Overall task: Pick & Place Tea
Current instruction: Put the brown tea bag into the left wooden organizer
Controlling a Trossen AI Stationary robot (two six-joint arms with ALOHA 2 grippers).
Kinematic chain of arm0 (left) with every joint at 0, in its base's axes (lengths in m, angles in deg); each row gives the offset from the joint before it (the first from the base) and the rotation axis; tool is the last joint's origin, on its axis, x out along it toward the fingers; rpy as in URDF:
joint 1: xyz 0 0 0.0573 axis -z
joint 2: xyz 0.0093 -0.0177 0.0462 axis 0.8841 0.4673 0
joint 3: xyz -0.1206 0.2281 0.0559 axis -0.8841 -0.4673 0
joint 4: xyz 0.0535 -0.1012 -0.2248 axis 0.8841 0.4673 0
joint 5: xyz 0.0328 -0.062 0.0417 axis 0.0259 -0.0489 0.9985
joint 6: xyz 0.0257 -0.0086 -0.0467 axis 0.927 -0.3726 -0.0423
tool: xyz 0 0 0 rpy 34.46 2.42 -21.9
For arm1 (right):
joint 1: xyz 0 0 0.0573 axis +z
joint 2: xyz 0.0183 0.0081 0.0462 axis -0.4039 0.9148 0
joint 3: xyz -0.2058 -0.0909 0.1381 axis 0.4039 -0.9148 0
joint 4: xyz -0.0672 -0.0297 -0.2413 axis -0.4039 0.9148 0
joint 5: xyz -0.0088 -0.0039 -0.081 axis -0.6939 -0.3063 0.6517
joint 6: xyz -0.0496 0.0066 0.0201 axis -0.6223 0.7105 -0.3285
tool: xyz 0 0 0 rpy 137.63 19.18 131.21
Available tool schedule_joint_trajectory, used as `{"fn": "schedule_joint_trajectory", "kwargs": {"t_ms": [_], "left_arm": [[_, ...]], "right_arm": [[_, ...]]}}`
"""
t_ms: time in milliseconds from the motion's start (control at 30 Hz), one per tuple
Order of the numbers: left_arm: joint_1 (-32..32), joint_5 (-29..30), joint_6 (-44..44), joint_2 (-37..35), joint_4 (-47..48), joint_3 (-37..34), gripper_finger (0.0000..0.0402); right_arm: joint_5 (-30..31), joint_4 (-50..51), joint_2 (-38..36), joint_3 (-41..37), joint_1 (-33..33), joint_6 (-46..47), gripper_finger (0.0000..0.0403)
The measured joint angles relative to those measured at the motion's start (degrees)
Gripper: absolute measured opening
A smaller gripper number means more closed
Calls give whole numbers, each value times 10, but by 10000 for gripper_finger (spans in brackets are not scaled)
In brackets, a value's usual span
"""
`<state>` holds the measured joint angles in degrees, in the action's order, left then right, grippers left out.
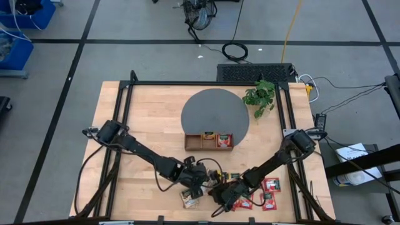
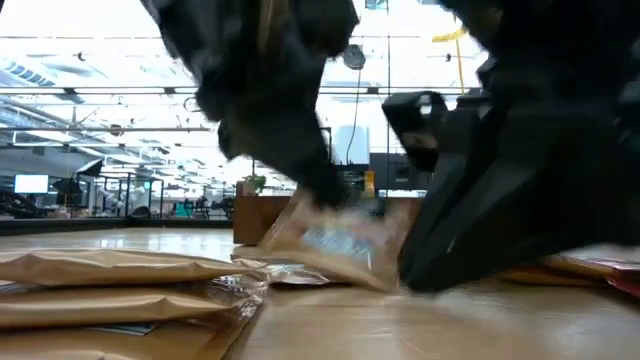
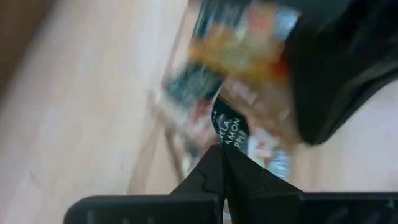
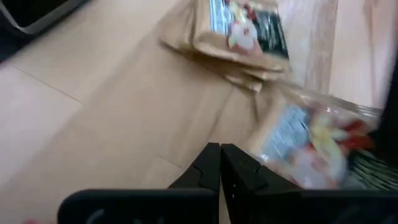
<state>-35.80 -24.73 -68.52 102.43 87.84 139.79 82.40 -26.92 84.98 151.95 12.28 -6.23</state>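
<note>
Left gripper (image 3: 222, 155) pinched together on one sachet (image 3: 231, 127), right gripper (image 4: 220, 152) closed empty nearby, so lifting fairly fast and straight clear of the pile.

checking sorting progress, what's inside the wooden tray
The tray holds an orange-yellow sachet in its middle slot and a red sachet in the right one. The left slot looks bare; anything beneath those sachets is hidden.
</note>
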Motion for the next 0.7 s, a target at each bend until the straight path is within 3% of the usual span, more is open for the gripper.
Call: {"fn": "schedule_joint_trajectory", "kwargs": {"t_ms": [100,433,600,700], "left_arm": [[8,20,19,-29,11,0,4],[76,150,87,-95,3,0,2],[97,196,88,-95,2,0,2],[99,212,86,-93,-7,0,1]], "right_arm": [[23,12,-30,0,14,8,3],[219,68,-123,1,72,13,4],[236,67,-168,1,77,6,16],[199,73,-192,1,66,14,48]]}}
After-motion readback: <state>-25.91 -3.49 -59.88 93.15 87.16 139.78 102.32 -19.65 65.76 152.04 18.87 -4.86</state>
